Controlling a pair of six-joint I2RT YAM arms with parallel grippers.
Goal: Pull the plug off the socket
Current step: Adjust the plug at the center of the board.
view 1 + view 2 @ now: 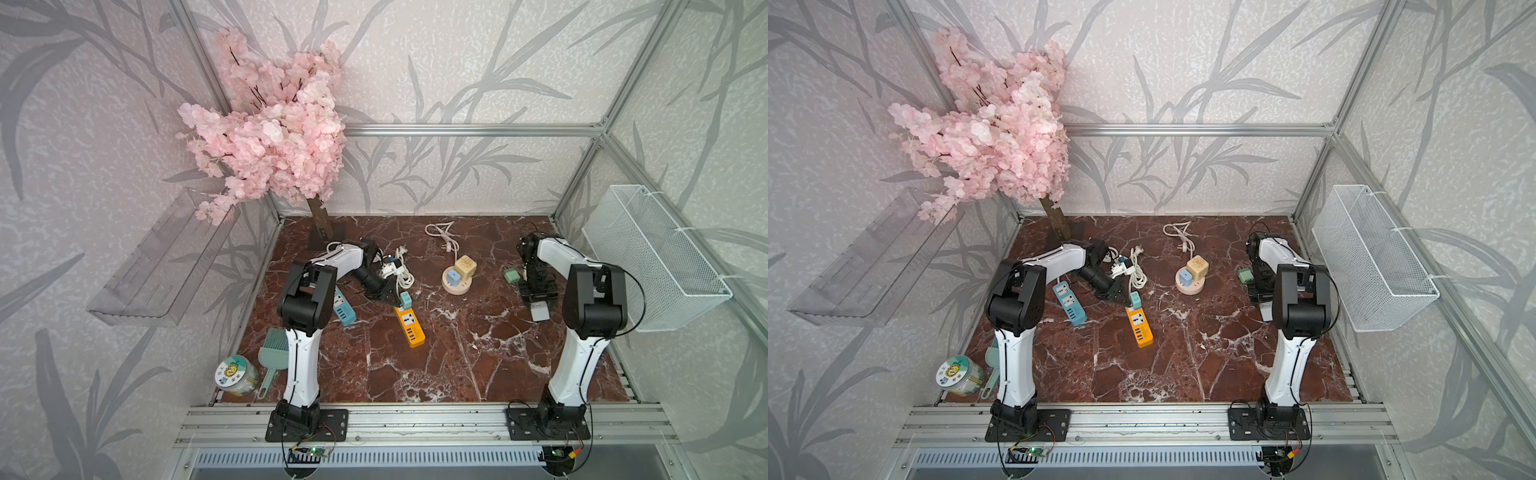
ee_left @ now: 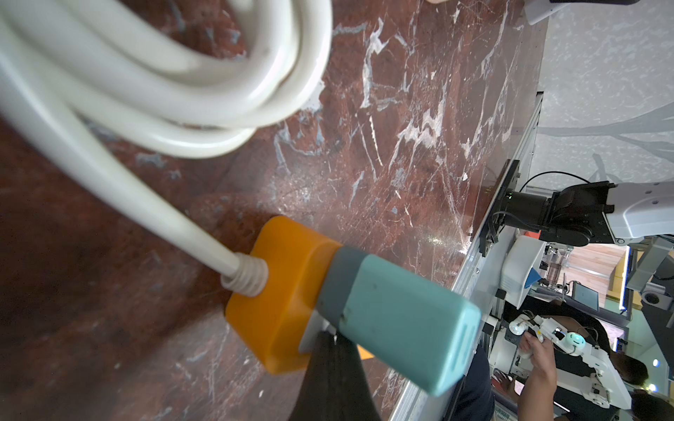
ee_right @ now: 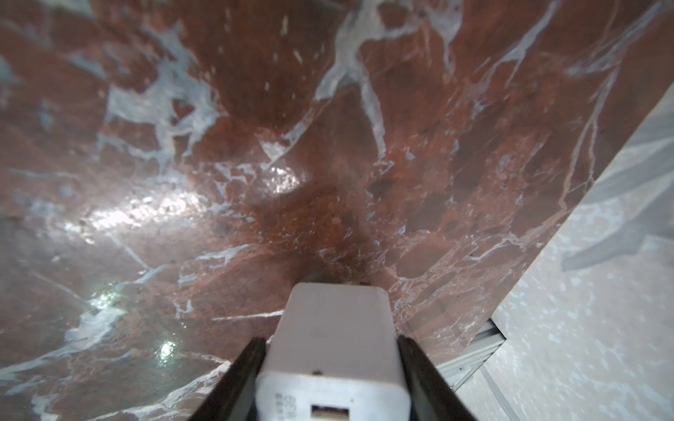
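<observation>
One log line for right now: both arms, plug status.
left gripper: shut, tip against orange power strip beside teal plug | teal plug: seated in strip | right gripper: jaws clamping white charger | pull: not done

With the table (image 1: 457,365) read as a clock face, twelve at the back wall, the central power strip (image 1: 410,326) lies at the middle, a plug adapter (image 1: 406,299) seated in its twelve-o'clock end. A coiled cord (image 1: 404,274) lies just behind, toward eleven. A second power strip (image 1: 344,309) lies at nine of the first. Toward two sits a round socket (image 1: 457,287) with a cube (image 1: 465,264) and a second adapter (image 1: 453,276) on it; a loose cable (image 1: 444,235) lies at its twelve. At three are a lone adapter (image 1: 511,275) and, at its five, a wall charger (image 1: 539,311). A tree (image 1: 270,137) stands at eleven; a brush (image 1: 272,353) and a jar (image 1: 235,376) lie at seven, the jar outermost.
</observation>
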